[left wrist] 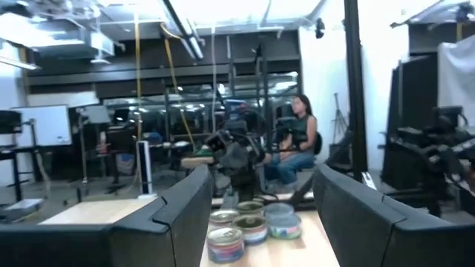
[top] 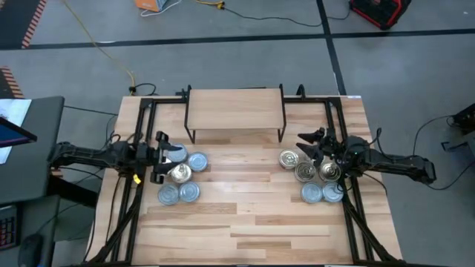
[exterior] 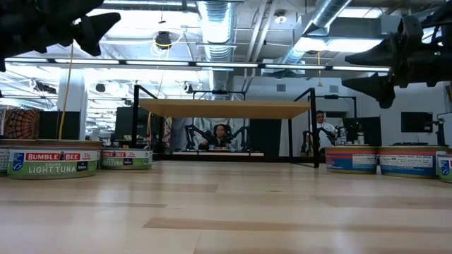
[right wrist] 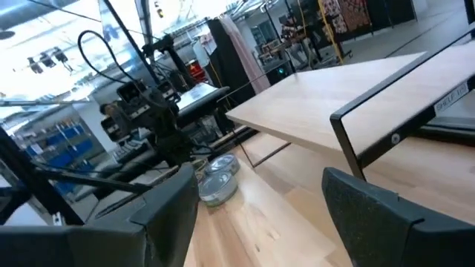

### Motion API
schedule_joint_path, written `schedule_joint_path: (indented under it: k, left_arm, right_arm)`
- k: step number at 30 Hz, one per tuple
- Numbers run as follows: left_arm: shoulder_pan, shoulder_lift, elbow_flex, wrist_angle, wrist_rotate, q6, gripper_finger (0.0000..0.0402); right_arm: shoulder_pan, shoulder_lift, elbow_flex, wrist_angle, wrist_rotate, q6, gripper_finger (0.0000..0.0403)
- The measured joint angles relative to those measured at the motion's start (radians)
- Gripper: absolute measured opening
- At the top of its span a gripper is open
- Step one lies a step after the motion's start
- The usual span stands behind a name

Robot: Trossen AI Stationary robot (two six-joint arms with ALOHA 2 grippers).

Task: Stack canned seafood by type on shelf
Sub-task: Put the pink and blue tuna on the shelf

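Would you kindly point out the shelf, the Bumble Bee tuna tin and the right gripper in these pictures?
shelf (top: 234,107): high view, bare middle of its wooden top.
Bumble Bee tuna tin (exterior: 53,161): low view, its label.
right gripper (top: 306,143): high view, between its open fingertips, above the right group of tins.

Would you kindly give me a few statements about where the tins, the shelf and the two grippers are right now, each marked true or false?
1. The shelf has tins stacked on top. False: its top is bare.
2. The tins lie in two clusters on the table, a left cluster and a right cluster. True.
3. The left gripper is clamped on a tin. False: it is open and holds nothing.
4. The right gripper is open, above the right cluster. True.
5. One tin in the low view reads Bumble Bee light tuna. True.
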Motion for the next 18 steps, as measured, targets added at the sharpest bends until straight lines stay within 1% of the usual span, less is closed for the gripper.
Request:
schedule_joint_path:
  k: [4,7,8,10,12,14,16,18]
  left_arm:
    - [0.0,0.0,0.01,0.007,-0.047,-0.034,0.0221]
    - [0.0,0.0,0.013,0.021,-0.084,-0.052,0.0221]
    - [0.0,0.0,0.014,0.033,-0.112,-0.054,0.0221]
    - [0.0,0.0,0.015,0.046,-0.197,-0.066,0.0221]
    - [0.0,0.0,0.015,0.044,-0.283,-0.109,0.0221]
    - [0.0,0.0,0.016,0.037,-0.336,-0.137,0.0221]
    - [0.0,0.0,0.017,0.022,-0.358,-0.156,0.0221]
    - [0.0,0.0,0.02,0.015,-0.376,-0.156,0.0221]
  right_arm:
    - [0.002,0.0,0.0,-0.006,-0.003,-0.017,0.0311]
    - [0.019,0.0,0.0,-0.018,-0.083,-0.036,0.0311]
    - [0.026,0.0,0.001,-0.018,-0.107,-0.052,0.0311]
    - [0.04,0.0,0.016,-0.064,-0.111,-0.071,0.0311]
    - [0.059,0.01,0.046,-0.129,-0.089,-0.084,0.0311]
    - [0.08,0.041,0.075,-0.176,-0.042,-0.103,0.0311]
    - [0.106,0.092,0.095,-0.229,0.008,-0.115,0.0311]
    - [0.136,0.168,0.116,-0.241,0.038,-0.117,0.0311]
